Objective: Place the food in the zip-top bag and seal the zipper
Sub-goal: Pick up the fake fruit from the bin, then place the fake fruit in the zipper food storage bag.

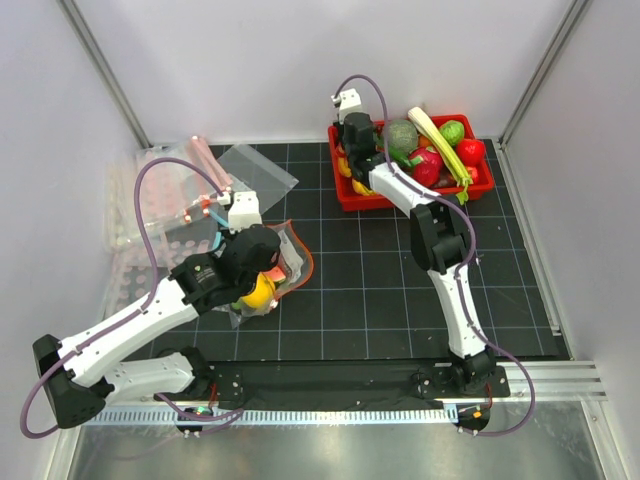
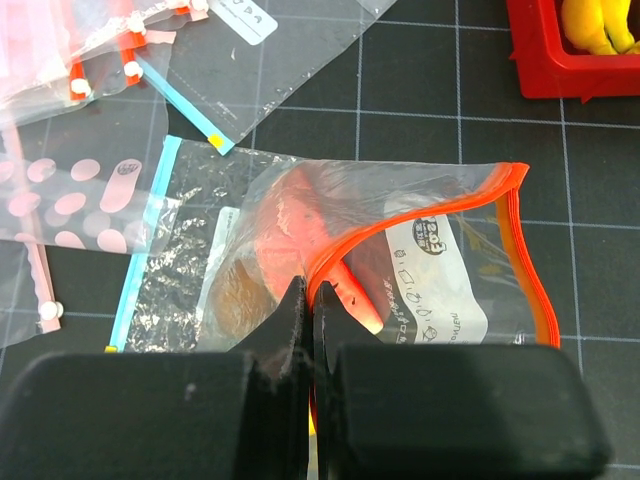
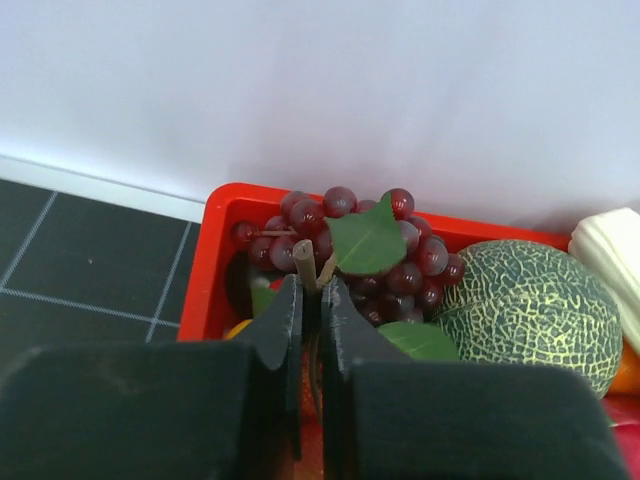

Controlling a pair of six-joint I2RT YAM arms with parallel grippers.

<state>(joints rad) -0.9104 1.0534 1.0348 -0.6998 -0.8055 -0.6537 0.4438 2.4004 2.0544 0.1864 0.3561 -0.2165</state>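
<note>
Jaws of the left gripper [image 2: 308, 290] are pinched together on the zipper [image 2: 512, 178], at the low centre of the left wrist view, where the red-orange strip bends into a loop. From that pinch the strip runs up to the right and back down the right side, so the mouth of the zip-top bag [image 2: 440, 260] gapes open. The bag lies on the black gridded mat [image 1: 380, 300], left of centre in the top view. Through its clear wall show the watermelon wedge [image 2: 285, 225] (a reddish blur behind the plastic) and, below it to the left, the dark-orange piece [image 2: 235, 295]. The yellow fruit [image 1: 258, 292] sits just under the left wrist at the bag's lower end; whether it is fully inside I cannot tell. Other clear bags [image 1: 150, 200] with pink and blue strips lie in the upper left, some under the zip-top bag's edge.

The right gripper [image 3: 312, 285] is at the upper right of the top view, inside the left end of the red tray [image 3: 212, 270]. Its fingers stand close together with the tan stem of the grape bunch [image 3: 350, 245] caught between their tips. Right of the grapes lie a netted green melon [image 3: 530, 300] and the end of the celery stalk [image 3: 610, 245].
</note>
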